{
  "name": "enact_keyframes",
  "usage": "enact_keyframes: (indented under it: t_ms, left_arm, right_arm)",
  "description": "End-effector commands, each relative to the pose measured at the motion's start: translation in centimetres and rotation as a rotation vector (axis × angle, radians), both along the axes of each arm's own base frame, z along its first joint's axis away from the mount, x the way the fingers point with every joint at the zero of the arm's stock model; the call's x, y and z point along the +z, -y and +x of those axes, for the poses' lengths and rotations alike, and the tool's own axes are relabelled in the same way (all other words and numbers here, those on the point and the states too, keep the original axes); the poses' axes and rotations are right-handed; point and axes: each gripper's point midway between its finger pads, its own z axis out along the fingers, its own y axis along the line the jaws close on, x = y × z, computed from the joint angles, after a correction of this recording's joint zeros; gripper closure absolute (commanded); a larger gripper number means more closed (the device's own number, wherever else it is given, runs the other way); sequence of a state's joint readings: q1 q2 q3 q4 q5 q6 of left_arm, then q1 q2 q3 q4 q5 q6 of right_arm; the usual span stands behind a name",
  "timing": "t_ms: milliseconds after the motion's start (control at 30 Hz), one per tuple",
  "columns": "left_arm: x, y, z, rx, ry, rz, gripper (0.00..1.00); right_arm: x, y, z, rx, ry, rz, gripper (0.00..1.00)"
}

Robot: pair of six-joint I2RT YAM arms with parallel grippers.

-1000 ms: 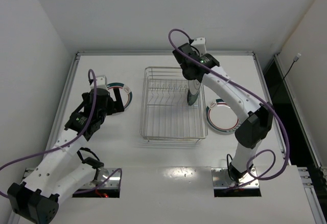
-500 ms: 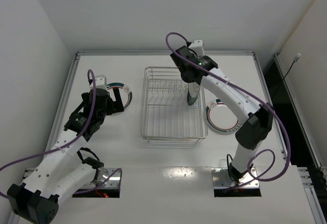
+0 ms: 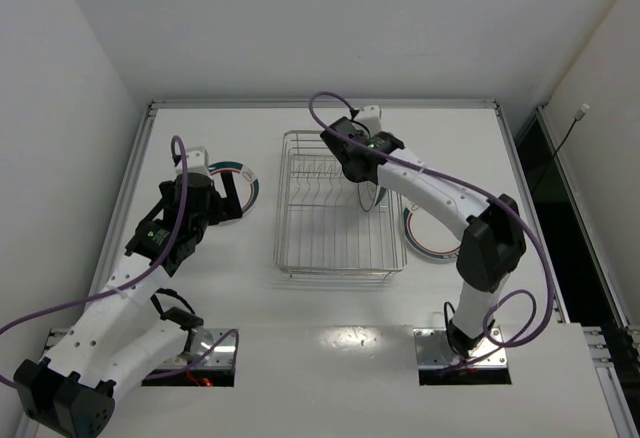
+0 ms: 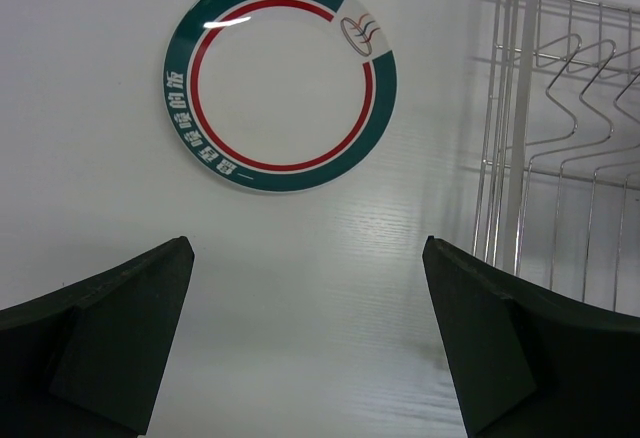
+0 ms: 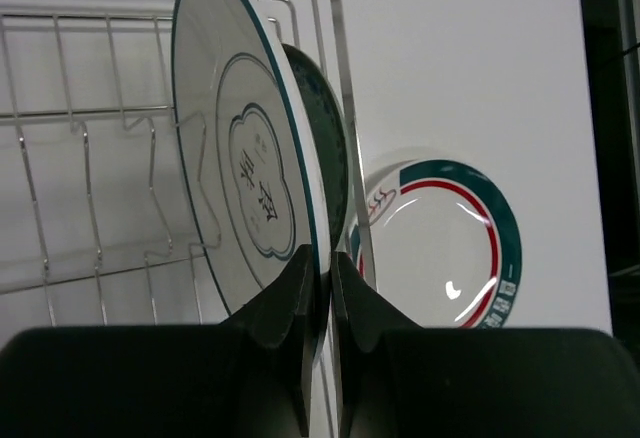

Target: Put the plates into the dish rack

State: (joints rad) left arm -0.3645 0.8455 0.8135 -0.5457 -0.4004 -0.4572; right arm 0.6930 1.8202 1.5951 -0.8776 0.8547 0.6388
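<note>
My right gripper (image 5: 322, 268) is shut on the rim of the white plate with a grey motif (image 5: 240, 158) and holds it on edge over the dish rack (image 3: 282, 208), among the tines. The small teal plate (image 5: 328, 148) stands upright just behind it in the rack. In the top view the right gripper (image 3: 362, 173) is above the rack's back right part. One green-and-red rimmed plate (image 3: 432, 230) lies flat right of the rack. The other (image 4: 280, 78) lies flat left of it. My left gripper (image 4: 308, 248) is open and empty, just short of that plate.
The rack's wire wall (image 4: 505, 158) rises to the right of my left gripper. The rack's tines (image 5: 80, 113) run to the left of the held plate. The table's raised edge (image 3: 150, 148) is left of the left plate.
My right gripper has moved left and down with the white plate, which now looks edge-on from above. The left arm has not moved.
</note>
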Motion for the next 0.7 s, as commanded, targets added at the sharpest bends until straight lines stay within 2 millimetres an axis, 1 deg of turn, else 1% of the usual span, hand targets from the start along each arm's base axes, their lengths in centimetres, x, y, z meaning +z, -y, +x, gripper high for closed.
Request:
enact_keyframes:
  t_ms: [0,33,67,100,133,200,233,267,300,367,400,433,500,533,567,600,633,667]
  left_arm:
    - [1.0,-0.6,0.1,0.032,0.036,-0.008,0.01]
    - [1.0,-0.6,0.1,0.032,0.036,-0.008,0.01]
    - [1.0,-0.6,0.1,0.032,0.036,-0.008,0.01]
    - [0.8,-0.7,0.0,0.032,0.027,-0.005,0.01]
    - [0.8,-0.7,0.0,0.032,0.027,-0.005,0.01]
    - [0.8,-0.7,0.0,0.032,0.027,-0.005,0.01]
    - [0.8,-0.7,0.0,0.032,0.027,-0.005,0.01]
    - [0.8,-0.7,0.0,0.032,0.027,-0.005,0.01]
    - [0.8,-0.7,0.0,0.032,0.027,-0.005,0.01]
    - [0.8,-0.7,0.0,0.032,0.027,-0.005,0.01]
    - [0.8,-0.7,0.0,0.032,0.027,-0.005,0.01]
    - [0.8,-0.7,0.0,0.032,0.027,-0.005,0.01]
    - [0.8,-0.7,0.0,0.032,0.027,-0.005,0.01]
    - [0.8,-0.7,0.0,0.032,0.027,-0.005,0.01]
    - [0.8,-0.7,0.0,0.032,0.027,-0.005,0.01]
    - [0.8,-0.7,0.0,0.032,0.027,-0.005,0.01]
    - [0.8,-0.7,0.0,0.028,0.026,0.003,0.01]
    - [0.8,-0.5,0.0,0.019,0.024,-0.002,0.01]
  right_arm:
    - [0.8,-2.7,-0.6,0.051,0.017,0.192,0.95]
    - [0.8,-2.7,-0.6,0.051,0.017,0.192,0.92]
    - [1.2,-2.6,-0.6,0.052,0.025,0.199,0.88]
    - [1.9,-2.7,-0.5,0.053,0.04,0.211,0.75]
    - [2.9,-2.7,-0.6,0.054,0.053,0.222,0.71]
    - [5.7,-2.4,-0.9,0.065,0.109,0.262,0.6]
    - [7.3,-2.3,-0.9,0.077,0.138,0.276,0.51]
    - [8.0,-1.6,-1.1,0.074,0.144,0.274,0.49]
    - [10.4,-1.2,-1.7,0.078,0.193,0.312,0.46]
    - [11.8,0.1,-2.7,0.082,0.227,0.305,0.46]
    - [12.4,0.9,-3.1,0.079,0.245,0.312,0.44]
    - [13.4,2.5,-3.9,0.062,0.289,0.339,0.4]
    - [13.2,4.7,-4.9,0.036,0.305,0.336,0.35]
    - [11.5,5.9,-5.4,0.018,0.28,0.326,0.34]
    - [11.7,8.3,-5.9,-0.032,0.303,0.373,0.31]
    - [11.0,9.4,-6.3,-0.063,0.302,0.395,0.29]
    - [8.5,10.6,-6.7,-0.086,0.275,0.398,0.27]
    - [7.4,12.4,-6.8,-0.122,0.258,0.454,0.27]
